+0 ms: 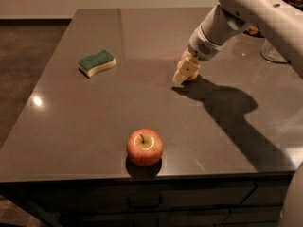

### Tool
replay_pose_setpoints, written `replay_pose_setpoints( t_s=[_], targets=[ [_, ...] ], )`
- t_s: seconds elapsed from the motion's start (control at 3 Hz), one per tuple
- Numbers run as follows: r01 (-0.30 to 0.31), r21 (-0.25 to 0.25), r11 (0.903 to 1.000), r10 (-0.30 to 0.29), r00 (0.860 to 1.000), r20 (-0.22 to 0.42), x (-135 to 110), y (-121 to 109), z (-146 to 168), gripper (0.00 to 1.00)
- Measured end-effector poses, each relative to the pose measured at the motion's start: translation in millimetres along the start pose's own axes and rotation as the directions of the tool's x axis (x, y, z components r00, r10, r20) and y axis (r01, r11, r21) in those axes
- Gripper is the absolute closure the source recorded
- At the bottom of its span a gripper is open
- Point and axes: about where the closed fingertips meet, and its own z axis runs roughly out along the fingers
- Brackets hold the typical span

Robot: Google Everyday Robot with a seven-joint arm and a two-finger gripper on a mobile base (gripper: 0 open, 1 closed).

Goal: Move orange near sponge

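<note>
The orange sits on the grey table, right of the middle, and is mostly hidden behind my gripper. The gripper has come down right at the orange, on its near-left side, low over the tabletop. The arm reaches in from the upper right. The sponge, dark green on top with a cream-yellow body, lies flat at the far left of the table, well apart from the orange.
A red-yellow apple stands near the table's front edge, left of centre. A clear glass vessel stands at the far right behind the arm. The arm's shadow falls across the right side of the table.
</note>
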Motion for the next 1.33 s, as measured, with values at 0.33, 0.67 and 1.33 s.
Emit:
replay_pose_setpoints(
  t_s=[0.33,0.67,1.33],
  targets=[
    [0.016,-0.025,0.9996,-0.016,1.0,0.012,-12,3,3,0.64],
    [0.056,-0.045,0.9974,-0.054,0.998,0.036,-37,13,4,0.87],
    [0.155,-0.066,0.9858,-0.147,0.983,0.107,-119,51,37,1.0]
  ],
)
